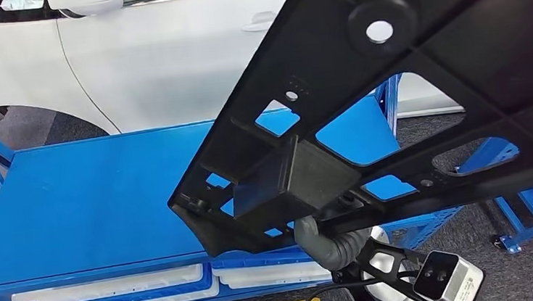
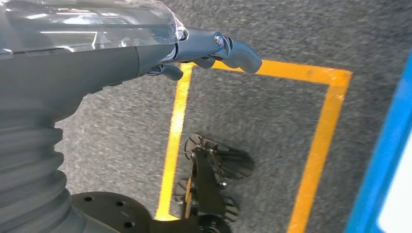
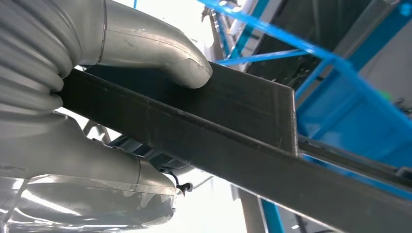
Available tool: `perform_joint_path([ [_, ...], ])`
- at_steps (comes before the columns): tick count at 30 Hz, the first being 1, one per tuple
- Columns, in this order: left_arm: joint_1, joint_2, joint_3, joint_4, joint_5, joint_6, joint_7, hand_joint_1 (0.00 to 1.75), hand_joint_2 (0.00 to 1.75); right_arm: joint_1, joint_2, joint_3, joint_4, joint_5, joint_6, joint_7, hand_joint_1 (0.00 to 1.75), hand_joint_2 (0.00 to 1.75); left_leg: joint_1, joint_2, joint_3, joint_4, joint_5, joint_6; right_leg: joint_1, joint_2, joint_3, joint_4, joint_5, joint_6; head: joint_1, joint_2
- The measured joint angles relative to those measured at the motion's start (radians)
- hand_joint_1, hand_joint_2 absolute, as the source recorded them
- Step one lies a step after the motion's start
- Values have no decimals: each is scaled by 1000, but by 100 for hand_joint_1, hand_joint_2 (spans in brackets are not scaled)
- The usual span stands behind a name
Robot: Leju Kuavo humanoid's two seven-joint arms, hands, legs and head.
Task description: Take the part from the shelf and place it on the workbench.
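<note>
right hand [image 3: 121, 111]: clamped on the part; the thick grey thumb [image 3: 160, 53] lies pressed on one face of a flat black bar, and the rest of the hand sits against the opposite face, so the bar runs between them. In the head view the grey ribbed wrist comes up under the part's lower edge.
left hand [image 2: 214, 51]: holds nothing and touches nothing; it hangs above the floor with its fingers [image 2: 240, 53] gently curled and a little apart.
part [image 1: 405, 102]: a large black plastic panel with ribs, cut-outs and a round hole, held up in the air at a slant close to the head camera, its lower end over the near right of the workbench, its upper end rising to the right. It does not rest on the bench.
workbench [image 1: 86, 203]: a blue flat top on a blue frame, just beyond the part; white trays [image 1: 115, 289] lie on the level beneath the top.
floor [image 2: 272, 126]: grey carpet marked with yellow tape lines [image 2: 320, 141].
shelf frame [image 1: 523, 204]: blue, to the right, partly behind the part.
car [image 1: 167, 50]: white, with its door side facing the bench, standing beyond the workbench's far edge.
</note>
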Motion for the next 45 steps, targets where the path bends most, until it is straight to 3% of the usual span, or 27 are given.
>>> perform_joint_path([
  [2, 1, 0, 0, 0, -3, 7, 8, 0, 175, 0, -6, 2, -4, -10, 5, 0, 143, 175, 0, 0, -32, 120, -70, -2, 5, -1, -22, 1, 17, -3, 0, 0],
  [3, 1, 0, 0, 0, -6, 12, 11, 0, 175, 0, -10, 2, -4, -17, 6, 0, 143, 175, 0, 0, -25, 138, -80, -1, 7, -1, -34, 2, 26, -3, 0, 0],
  [4, 2, 0, -1, 0, -9, 17, 15, 0, 175, 1, -14, 2, -6, -24, 6, 0, 143, 175, 0, 0, 3, 113, -72, 2, 9, 0, -45, 2, 35, -2, 0, 0],
  [6, 1, 0, -5, 0, -19, 26, 21, 0, 175, 2, -23, -4, -13, -37, 11, 0, 143, 175, -2, 0, 106, -35, -30, 13, 11, 0, -63, 3, 53, 2, 0, 0],
  [8, -2, -2, -12, 0, -30, 31, 27, 0, 175, 5, -31, -16, -27, -46, 23, 0, 143, 175, -9, -1, 174, -150, 1, 24, 13, -1, -71, 2, 70, 11, 0, 0],
  [12, 1, -4, -18, 0, -41, 36, 28, 0, 175, 16, -42, -28, -48, -40, 35, 0, 143, 175, -16, 2, 164, -169, 41, 47, 8, 0, -78, -8, 93, 37, 0, 0],
  [14, 0, -5, -20, 0, -44, 32, 23, 0, 175, 19, -50, -30, -52, -38, 29, 0, 143, 175, -10, 8, 139, -176, 72, 59, 5, 2, -102, 44, 23, 48, 0, 0],
  [16, 0, -5, -21, 0, -47, 29, 20, 0, 175, 19, -59, -30, -54, -37, 20, 0, 143, 175, -10, 11, 107, -176, 98, 65, 0, 2, -137, 174, -88, 57, 0, 0],
  [17, 0, -5, -23, 0, -48, 28, 19, 0, 175, 19, -63, -30, -54, -37, 15, 0, 143, 175, -10, 12, 89, -174, 111, 65, -2, 2, -147, 240, -119, 62, 0, 0],
  [18, 0, -5, -25, 0, -50, 27, 18, 0, 175, 19, -68, -30, -54, -37, 11, 0, 143, 175, -10, 13, 72, -172, 124, 63, -4, 2, -146, 285, -125, 65, 0, 0],
  [19, 1, -5, -27, 0, -52, 27, 17, 0, 175, 18, -71, -30, -54, -37, 6, 0, 143, 175, -10, 13, 53, -168, 135, 60, -6, 2, -126, 297, -110, 67, 0, 0],
  [21, 0, -4, -32, 0, -56, 26, 16, 0, 175, 12, -78, -30, -54, -41, -10, 0, 143, 175, -9, 13, 19, -156, 154, 53, -10, 2, -31, 210, -66, 67, 0, 0],
  [23, -1, -3, -37, 0, -59, 26, 16, 0, 175, 3, -83, -29, -54, -47, -30, 0, 143, 175, -11, 12, -2, -142, 166, 43, -8, 3, 81, 64, -79, 60, -1, 0],
  [24, -1, -1, -38, 0, -61, 26, 16, 0, 175, -2, -86, -28, -54, -51, -41, 0, 143, 175, -12, 11, -7, -138, 173, 36, -6, 3, 113, 18, -93, 55, -1, 0],
  [25, -1, 0, -40, 0, -62, 26, 16, 0, 175, -5, -88, -26, -54, -54, -50, 0, 143, 175, -12, 11, -9, -138, 181, 30, -2, 4, 123, -3, -102, 47, -1, 0],
  [27, 1, 4, -41, 0, -62, 26, 17, 0, 175, -10, -94, -23, -53, -61, -62, 1, 143, 175, -8, 10, -14, -140, 192, 16, -1, 2, 110, -6, -85, 29, -1, 0],
  [29, 4, 8, -42, 0, -60, 27, 17, 0, 175, -15, -99, -17, -51, -70, -66, 1, 143, 175, -4, 8, -35, -103, 141, 7, -3, -2, 85, -10, -58, 11, -1, 0],
  [31, 5, 9, -42, 0, -55, 28, 17, 0, 175, -21, -102, -11, -50, -81, -66, 2, 143, 175, -2, 8, -68, 10, 34, 0, -1, -3, 50, -11, -30, 2, -1, 0],
  [32, 4, 9, -42, 0, -53, 29, 17, 0, 175, -23, -105, -8, -48, -85, -65, 2, 143, 175, -1, 8, -80, 78, -6, -3, 1, -4, 32, -10, -17, 1, -1, 0],
  [33, 4, 9, -42, 0, -52, 29, 16, 0, 175, -26, -107, -6, -46, -89, -64, 2, 143, 175, -1, 8, -84, 130, -22, -5, 3, -4, 14, -10, -3, 1, -1, 0],
  [35, 5, 9, -41, 0, -47, 31, 15, 0, 175, -32, -113, 0, -40, -96, -64, 2, 143, 175, -2, 8, -44, 145, 13, -2, 7, -4, -20, -8, 23, 3, -1, 0],
  [37, 3, 10, -41, 0, -42, 32, 14, 0, 175, -43, -118, 6, -34, -103, -63, 2, 143, 175, -4, 8, 64, 24, 49, 9, 10, -4, -48, -7, 48, 7, -1, 0],
  [39, 0, 12, -41, 0, -39, 35, 13, 0, 175, -55, -122, 10, -29, -110, -63, 2, 143, 175, -10, 8, 165, -124, 32, 22, 12, -5, -60, -8, 70, 15, -1, 0],
  [40, -1, 12, -41, 0, -37, 36, 13, 0, 175, -61, -124, 12, -27, -113, -62, 2, 143, 175, -14, 7, 189, -165, 20, 28, 12, -6, -61, -10, 81, 21, -1, 0],
  [42, 0, 12, -40, 0, -36, 39, 13, 0, 175, -69, -128, 15, -22, -118, -63, 2, 143, 175, -16, 8, 184, -179, 34, 39, 9, -7, -60, -17, 99, 34, -1, 0],
  [43, 0, 12, -39, 0, -35, 40, 13, 0, 175, -71, -129, 16, -20, -120, -64, 2, 143, 175, -14, 10, 176, -182, 45, 46, 7, -6, -66, -11, 89, 39, -1, 0],
  [45, 1, 12, -38, 0, -33, 42, 13, 0, 175, -72, -134, 18, -15, -122, -63, 2, 143, 175, -11, 14, 150, -186, 73, 58, 5, -3, -91, 54, 7, 49, -1, 0],
])
